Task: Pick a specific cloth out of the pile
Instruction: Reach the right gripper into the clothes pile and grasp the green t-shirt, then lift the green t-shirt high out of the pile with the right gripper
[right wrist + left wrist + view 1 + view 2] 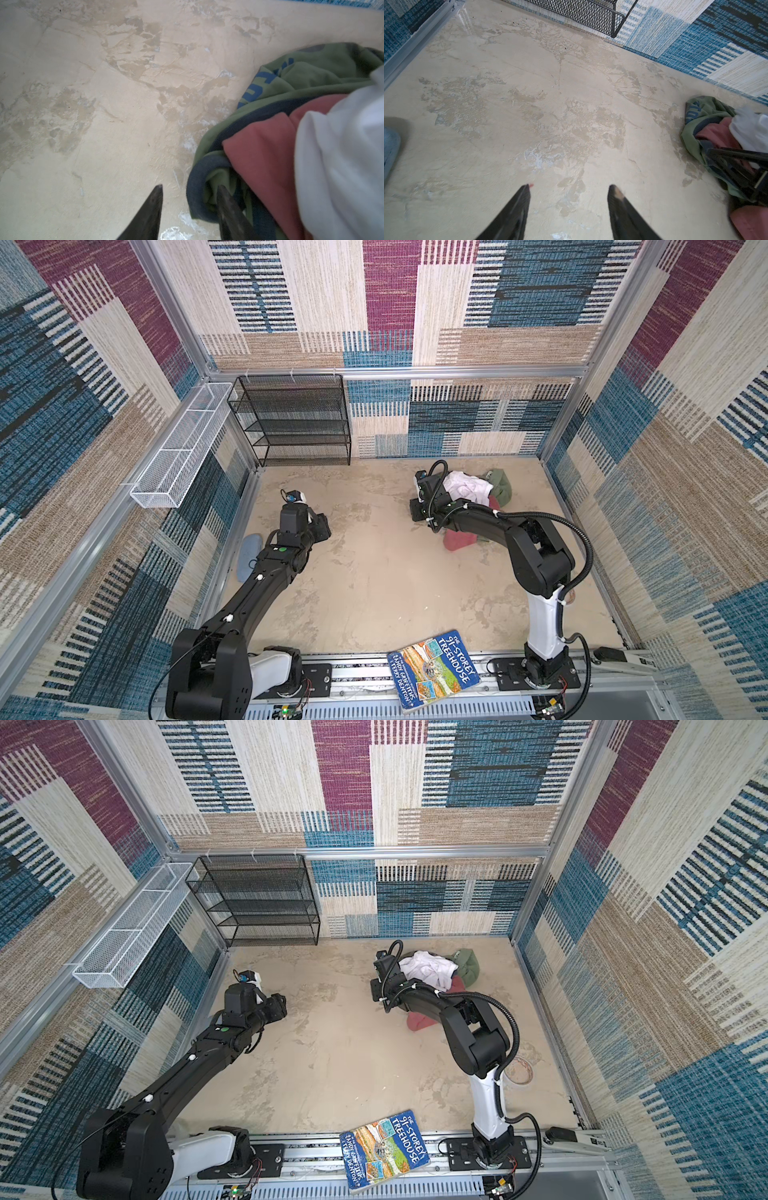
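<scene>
1. Both top views: the pile [478, 495] [434, 973] sits far right on the bench [374, 572], with the cloth [503, 485] peeking out at its far-right edge beside the white garment [465, 489].
2. Left wrist: left tool [569, 185] partly open, holding nothing, bare bench below; the cloth is well apart from it.
3. Right wrist: right tool [189, 187] partly open, nothing clamped. One finger [227, 207] pokes into the cloth's green fold, the other's over bare bench.
</scene>
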Tool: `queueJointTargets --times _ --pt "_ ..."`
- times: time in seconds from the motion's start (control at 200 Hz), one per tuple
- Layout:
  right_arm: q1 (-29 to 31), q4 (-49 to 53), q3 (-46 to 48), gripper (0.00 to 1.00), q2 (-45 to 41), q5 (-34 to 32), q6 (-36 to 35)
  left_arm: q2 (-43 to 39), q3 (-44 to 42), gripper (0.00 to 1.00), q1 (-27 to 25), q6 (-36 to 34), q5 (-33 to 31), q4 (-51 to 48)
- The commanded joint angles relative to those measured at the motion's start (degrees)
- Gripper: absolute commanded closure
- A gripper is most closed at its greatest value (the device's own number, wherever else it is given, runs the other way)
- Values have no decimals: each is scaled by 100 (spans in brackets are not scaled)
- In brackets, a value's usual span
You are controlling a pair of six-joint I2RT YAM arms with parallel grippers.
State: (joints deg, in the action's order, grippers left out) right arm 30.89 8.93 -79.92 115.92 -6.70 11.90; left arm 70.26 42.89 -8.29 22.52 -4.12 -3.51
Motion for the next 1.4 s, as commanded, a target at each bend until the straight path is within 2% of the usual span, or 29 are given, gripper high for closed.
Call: queueJointTargets --times 0.0,0.406,0.466,0.596,0.942,1.392 --pt "5 -34 13 55 42 -123 70 -7 -1 37 3 24 69 149" --pt "4 -152 -302 65 480 -550 -4 -39 -10 37 9 -11 -25 116" --pt "4 -200 -327 72 517 -626 5 -56 -18 37 3 -20 -52 107" --pt "4 -302 -264 100 475 -788 61 -91 -16 37 3 -39 -93 72" --pt "-176 -697 535 100 -802 -532 229 -360 48 38 3 -23 -216 -154" --pt "-1269 -875 1449 100 -2716 483 420 -634 211 38 3 188 -125 -373"
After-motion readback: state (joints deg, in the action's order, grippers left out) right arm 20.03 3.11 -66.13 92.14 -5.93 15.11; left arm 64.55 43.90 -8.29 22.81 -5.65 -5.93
